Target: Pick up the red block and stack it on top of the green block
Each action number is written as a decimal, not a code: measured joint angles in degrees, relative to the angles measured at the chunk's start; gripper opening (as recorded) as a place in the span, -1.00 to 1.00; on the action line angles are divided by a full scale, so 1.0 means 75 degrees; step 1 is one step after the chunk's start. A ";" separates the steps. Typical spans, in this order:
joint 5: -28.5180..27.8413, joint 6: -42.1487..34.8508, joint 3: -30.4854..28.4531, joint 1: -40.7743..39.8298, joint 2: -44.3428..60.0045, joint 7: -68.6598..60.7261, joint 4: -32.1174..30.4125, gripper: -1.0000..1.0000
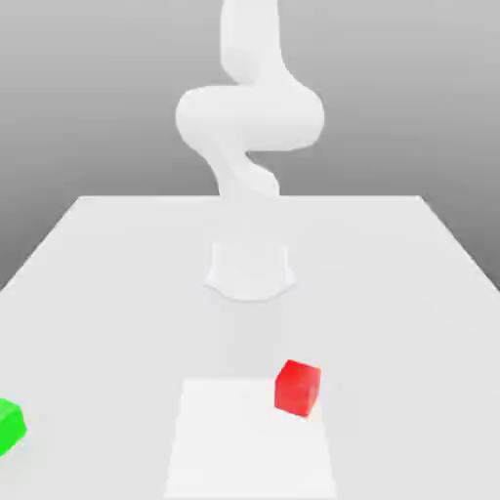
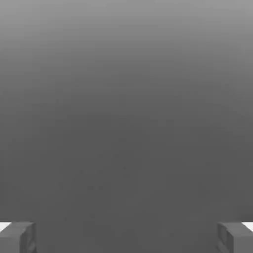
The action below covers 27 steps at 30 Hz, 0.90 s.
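The red block (image 1: 297,387) rests on the white table (image 1: 117,293) near the front, a little toward the exterior view's right, at the corner of a brighter white square (image 1: 249,439). The green block (image 1: 10,426) sits at the front on the exterior view's left, partly cut off by the picture's edge. In the hand view my gripper (image 2: 126,237) is open, its two grey fingertips (image 2: 19,237) standing far apart with nothing between them, facing a plain grey background. The blocks lie well apart from each other.
The white arm (image 1: 249,117) rises from its round base (image 1: 250,270) at the table's middle and curves up past the top of the exterior view. The table's back edge (image 1: 250,197) lies behind the base.
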 joint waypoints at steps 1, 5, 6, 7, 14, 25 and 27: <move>0.0058 0.0185 0.0078 -0.0015 0.0262 0.0185 -0.0215 0.00; 0.0259 0.0903 0.0412 -0.0068 0.1285 0.0924 -0.1046 0.00; 0.0315 0.1079 0.0513 -0.0092 0.1537 0.1101 -0.1250 0.00; 0.0352 0.1257 0.0604 -0.0104 0.1791 0.1295 -0.1456 0.00; 0.0463 0.2584 0.1292 -0.0185 0.3700 0.2847 -0.2964 0.00; -0.1273 0.5199 0.0520 0.0521 0.7090 0.5187 -0.3630 -1.00; -0.1275 0.5201 0.0520 0.0521 0.7090 0.5189 -0.3630 -1.00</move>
